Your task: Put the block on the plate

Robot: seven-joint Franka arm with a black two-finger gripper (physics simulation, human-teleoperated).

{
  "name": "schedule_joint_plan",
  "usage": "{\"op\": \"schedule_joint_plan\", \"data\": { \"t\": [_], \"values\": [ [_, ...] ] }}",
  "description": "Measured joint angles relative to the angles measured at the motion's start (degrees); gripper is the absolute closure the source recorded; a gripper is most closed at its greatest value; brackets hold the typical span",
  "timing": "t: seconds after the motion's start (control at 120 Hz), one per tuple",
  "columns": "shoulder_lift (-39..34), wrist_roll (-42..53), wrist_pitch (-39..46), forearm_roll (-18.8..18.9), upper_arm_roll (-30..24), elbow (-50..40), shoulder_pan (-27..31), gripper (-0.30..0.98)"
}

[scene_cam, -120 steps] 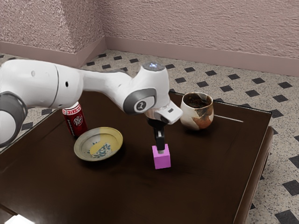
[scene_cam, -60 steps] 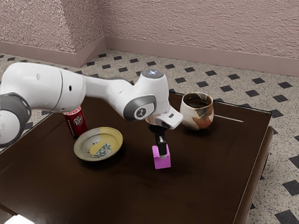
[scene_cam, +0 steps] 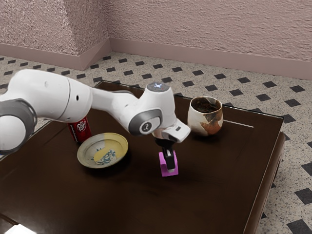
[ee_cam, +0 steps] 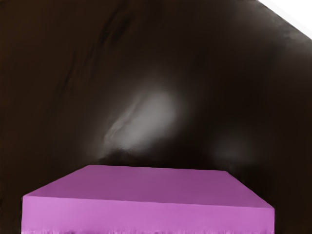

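Your black two-finger gripper (scene_cam: 170, 169) is down at the pink cube-shaped block (scene_cam: 176, 168), overlapping it in the exterior view. Whether it is spread around the block or already pinching it, you can't tell from here. The block sits on the dark brown wooden tabletop (scene_cam: 209, 185), well in from the far edge and the edge at the exterior view's right. No long axis stands out on it, so treat it as even-sided.

What your coming move turns on is the way across: the round shallow yellow-and-grey ceramic plate (scene_cam: 114, 146) lies from the gripper toward the exterior view's left, slightly nearer the tabletop's far edge, with bare wood between it and the block. With one arm, the reach is yours alone, and the carry would bring the block back toward the arm's base.

You look to be at the grasping step, the placing still to do. Make sure of the grip first, then lift straight up enough to clear the plate's raised rim before you cross; too low and the block could catch and tip it. The red soda can (scene_cam: 80, 130) stands just beyond the plate, so don't overshoot. The white-and-brown glazed cup (scene_cam: 200, 119), near the far edge, is off that path.
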Motion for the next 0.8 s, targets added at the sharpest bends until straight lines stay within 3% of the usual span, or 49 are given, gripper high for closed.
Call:
{"op": "schedule_joint_plan", "data": {
  "t": [0.333, 0.558, 0.8],
  "values": [
    [1.71, -0.5, 1.7, 0.04, 0.29, -0.05, 0.04, 0.0],
    [2.19, -0.72, 2.35, 0.04, 0.38, 0.03, 0.13, 0.12],
    [2.25, -1.09, 2.69, 0.21, 0.38, 0.1, 0.15, 0.13]
  ]
}}
